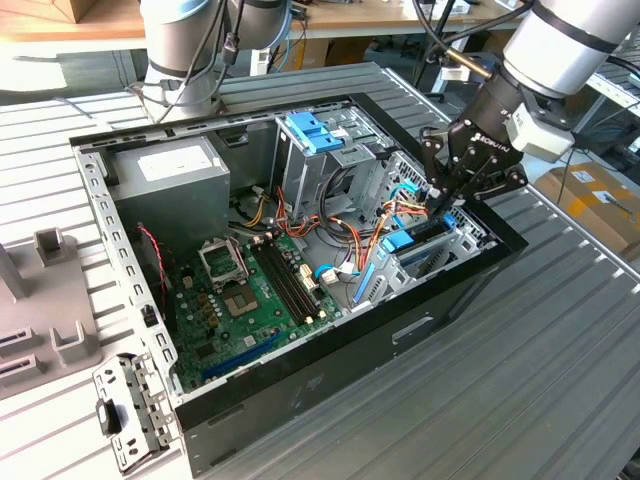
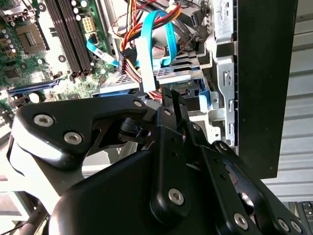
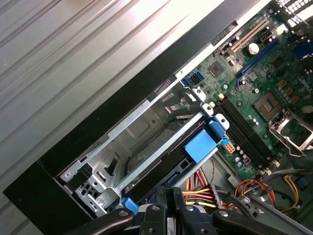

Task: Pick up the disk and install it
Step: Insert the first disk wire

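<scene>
Now gripper (image 1: 443, 200) closed, pressing disk (image 3: 161, 164).

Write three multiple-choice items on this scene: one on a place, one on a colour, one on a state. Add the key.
1. Where is the gripper in the exterior view?
A. Over the power supply
B. Over the table, outside the computer case
C. Over the metal cage at the end of the computer case toward the exterior view's right

2. What colour is the plastic bracket on the disk?
A. Red
B. Light blue
C. Yellow

3. How does the computer case stand?
A. Open, with the circuit board exposed
B. Closed by a side panel
C. Upright on its narrow end

Key:
1 C: the gripper reaches into the metal cage at that end.
2 B: the bracket shows light blue in the first wrist view.
3 A: the board and cables lie bare to the camera.
</scene>
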Available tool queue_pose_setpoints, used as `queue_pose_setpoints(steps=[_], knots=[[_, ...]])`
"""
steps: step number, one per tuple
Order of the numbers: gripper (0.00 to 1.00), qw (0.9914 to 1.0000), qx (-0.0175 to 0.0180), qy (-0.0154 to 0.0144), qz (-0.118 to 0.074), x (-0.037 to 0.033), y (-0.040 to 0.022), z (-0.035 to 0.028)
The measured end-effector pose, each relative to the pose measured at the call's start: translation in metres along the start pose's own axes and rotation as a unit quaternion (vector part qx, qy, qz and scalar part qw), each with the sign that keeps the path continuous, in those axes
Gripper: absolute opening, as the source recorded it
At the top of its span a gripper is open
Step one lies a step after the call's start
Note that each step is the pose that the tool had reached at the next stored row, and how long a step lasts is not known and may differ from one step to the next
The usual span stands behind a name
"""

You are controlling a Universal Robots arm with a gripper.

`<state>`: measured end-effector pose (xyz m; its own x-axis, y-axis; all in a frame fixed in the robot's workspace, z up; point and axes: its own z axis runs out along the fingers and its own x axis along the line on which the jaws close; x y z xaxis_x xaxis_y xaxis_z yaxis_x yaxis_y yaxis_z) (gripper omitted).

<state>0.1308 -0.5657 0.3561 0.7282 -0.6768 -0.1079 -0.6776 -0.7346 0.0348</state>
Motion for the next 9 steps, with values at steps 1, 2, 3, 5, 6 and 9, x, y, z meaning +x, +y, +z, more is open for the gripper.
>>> queue_pose_setpoints(steps=[1,2,3,5,6,9], knots=[[0.17,0.99998,0.0007,-0.0002,0.007,0.0000,0.0001,0.0006],[0.17,0.99988,0.0016,-0.0005,0.015,0.0001,0.0001,0.0012],[0.17,0.99965,0.0029,-0.0010,0.026,0.0002,0.0000,0.0019],[0.17,0.99915,0.0045,-0.0014,0.041,0.0002,0.0001,0.0026],[0.17,0.99889,0.0051,-0.0016,0.047,0.0001,0.0001,0.0028],[0.17,0.99803,0.0069,-0.0023,0.062,-0.0005,0.0008,0.0034]])
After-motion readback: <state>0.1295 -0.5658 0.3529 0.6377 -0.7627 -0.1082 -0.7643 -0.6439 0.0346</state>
